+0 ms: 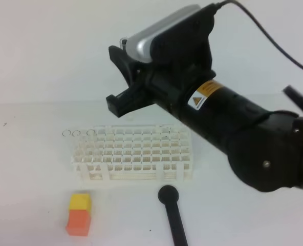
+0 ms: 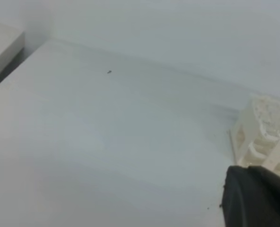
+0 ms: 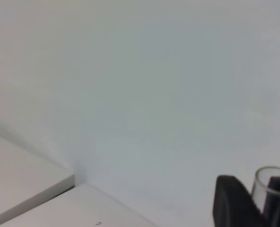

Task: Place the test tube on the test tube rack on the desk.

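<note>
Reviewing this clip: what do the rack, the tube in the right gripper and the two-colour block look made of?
Rack: looks like white moulded plastic, a thin-walled lattice of square holes, matte. Tube: clear and colourless, with a thin bright rim and dark fingers showing through it; glass or clear plastic, cannot tell which. Block: opaque yellow over orange, flat even colour, probably plastic or painted wood.

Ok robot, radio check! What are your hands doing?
Right gripper raised above test tube rack, shut on test tube. Left gripper barely in view, state unclear. Black rod lies clear of rack.
</note>
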